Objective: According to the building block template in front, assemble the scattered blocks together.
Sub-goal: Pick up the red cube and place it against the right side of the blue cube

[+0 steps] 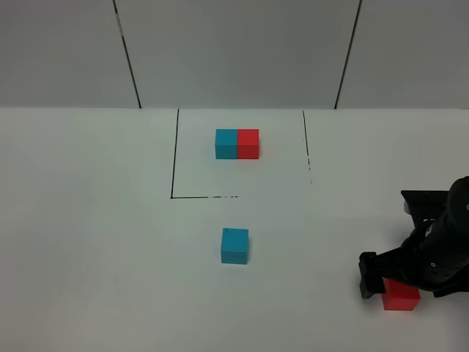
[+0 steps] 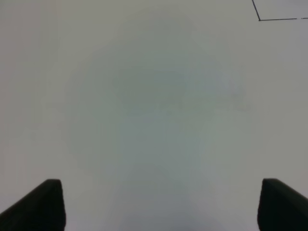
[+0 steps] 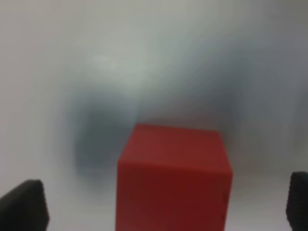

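The right gripper (image 3: pixel 161 204) is spread wide, its fingers on either side of the red cube (image 1: pixel 401 297) without touching it, at the near right of the table (image 1: pixel 88 257). The cyan cube (image 1: pixel 234 246) sits well apart, mid-table, just outside the black outline (image 1: pixel 174 154) that encloses the building block template (image 1: pixel 237 144). The left gripper (image 2: pixel 162 204) is likewise spread, over white tabletop.

Bare white table (image 1: pixel 95 249) surrounds the loose cyan cube (image 1: pixel 234 246) on every side. The red cube (image 1: pixel 401 296) stands between the spread fingers of the right gripper (image 3: pixel 161 199), with clear gaps both sides.
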Robot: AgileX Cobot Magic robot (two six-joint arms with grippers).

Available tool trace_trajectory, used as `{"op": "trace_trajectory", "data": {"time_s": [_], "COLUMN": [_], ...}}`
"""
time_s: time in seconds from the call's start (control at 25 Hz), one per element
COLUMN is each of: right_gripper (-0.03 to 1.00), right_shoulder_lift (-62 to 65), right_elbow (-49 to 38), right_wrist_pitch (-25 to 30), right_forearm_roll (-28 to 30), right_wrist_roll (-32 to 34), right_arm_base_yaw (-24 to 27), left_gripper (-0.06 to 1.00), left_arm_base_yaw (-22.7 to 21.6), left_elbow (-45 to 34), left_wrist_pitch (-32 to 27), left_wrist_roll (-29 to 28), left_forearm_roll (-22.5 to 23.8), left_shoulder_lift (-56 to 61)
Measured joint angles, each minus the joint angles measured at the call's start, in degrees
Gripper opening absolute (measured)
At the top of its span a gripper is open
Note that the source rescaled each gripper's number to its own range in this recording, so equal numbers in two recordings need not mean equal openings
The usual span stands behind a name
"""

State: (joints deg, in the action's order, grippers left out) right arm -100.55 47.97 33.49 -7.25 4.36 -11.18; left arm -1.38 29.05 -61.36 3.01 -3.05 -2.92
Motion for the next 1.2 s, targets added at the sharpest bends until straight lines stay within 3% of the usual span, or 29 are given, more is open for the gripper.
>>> {"op": "trace_trajectory", "data": {"time_s": [0.32, 0.4, 0.52, 0.64, 0.68, 0.92, 1.0, 1.2], "right_gripper": [0.99, 0.93, 0.61, 0.11, 0.00, 0.02, 0.02, 0.02], "right_shoulder_lift": [-2.4, -2.5, -2.5, -2.5, -2.5, -1.9, -1.3, -2.4], "right_elbow": [0.0, 0.0, 0.0, 0.0, 0.0, 3.8, 8.2, 23.1], "right_wrist_pitch": [-0.6, -0.9, -0.9, -0.5, -0.1, 5.0, 9.4, 23.0], "right_forearm_roll": [-0.1, -0.1, -0.1, -0.1, -0.2, -0.2, 0.0, 2.5], "right_wrist_roll": [0.2, 0.2, 0.2, 0.2, 0.4, -2.0, -6.1, -24.1], "right_arm_base_yaw": [0.0, 0.0, 0.0, 0.0, 0.0, -0.1, -1.2, -5.6], "left_gripper": [0.69, 0.69, 0.70, 0.70, 0.70, 0.70, 0.70, 0.70], "left_arm_base_yaw": [0.0, 0.0, 0.0, 0.0, 0.0, 0.0, 0.0, 0.0], "left_elbow": [0.0, 0.0, 0.0, 0.0, 0.0, 0.0, 0.0, 0.0], "left_wrist_pitch": [0.0, 0.0, 0.0, 0.0, 0.0, 0.0, 0.0, 0.0], "left_wrist_roll": [0.0, 0.0, 0.0, 0.0, 0.0, 0.0, 0.0, 0.0], "left_forearm_roll": [0.0, 0.0, 0.0, 0.0, 0.0, 0.0, 0.0, 0.0], "left_shoulder_lift": [0.0, 0.0, 0.0, 0.0, 0.0, 0.0, 0.0, 0.0]}}
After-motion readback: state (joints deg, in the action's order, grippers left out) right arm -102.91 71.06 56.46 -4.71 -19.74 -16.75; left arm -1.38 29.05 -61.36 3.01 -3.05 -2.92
